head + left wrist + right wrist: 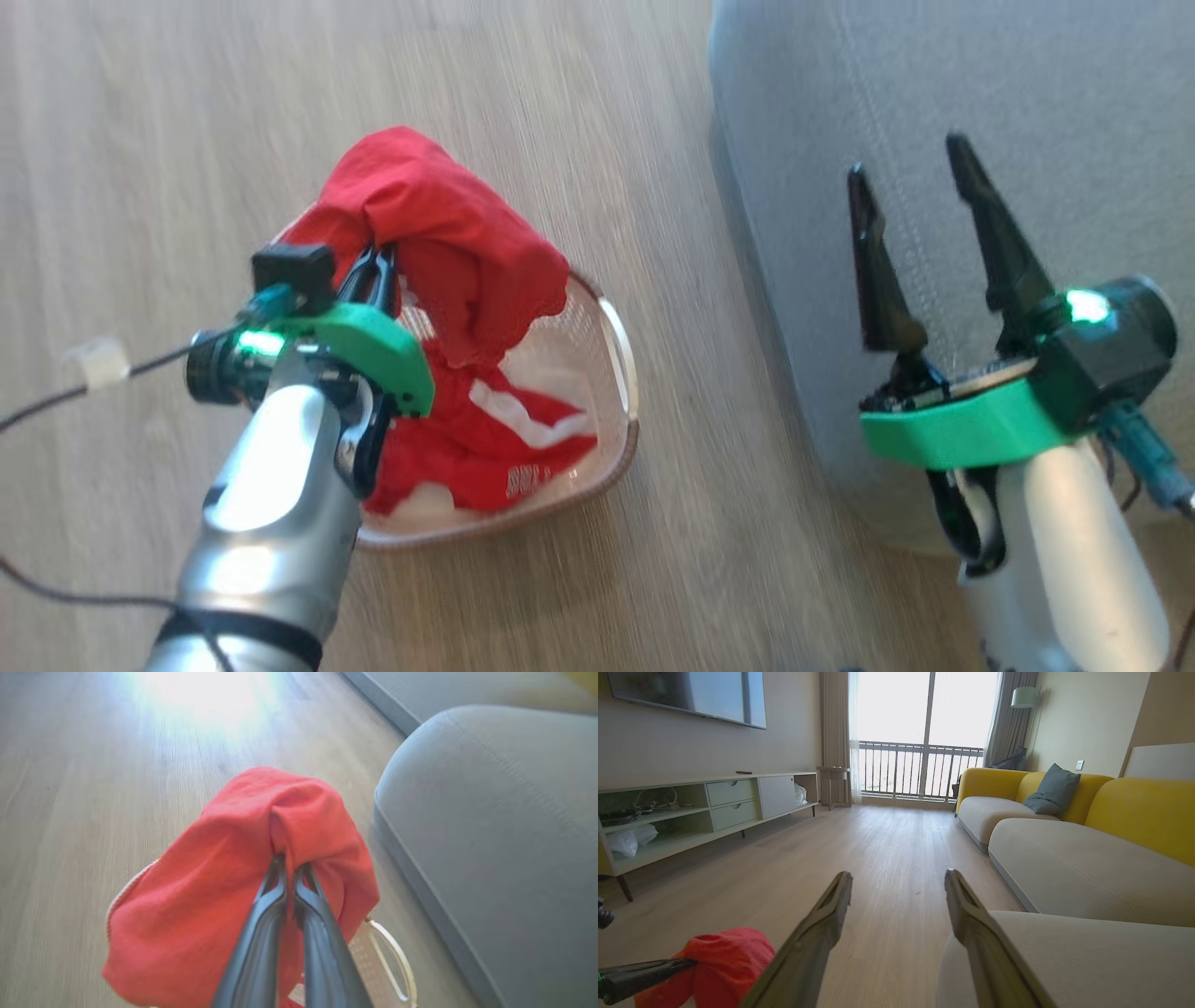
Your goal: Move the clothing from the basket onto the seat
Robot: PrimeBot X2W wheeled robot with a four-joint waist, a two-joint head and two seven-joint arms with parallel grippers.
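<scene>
Pale plank floor (187, 112) holds the basket (633, 411) beside the seat (934, 93).

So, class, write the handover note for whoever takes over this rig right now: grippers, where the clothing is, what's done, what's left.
Left gripper: shut on the plain red garment, raised over the basket.
Right gripper: open, empty, above the seat.
Striped garment: lying in the basket.
Done: first garment picked up; none on the seat yet.
To do: carry it to the seat, release, then move the striped one.
</scene>
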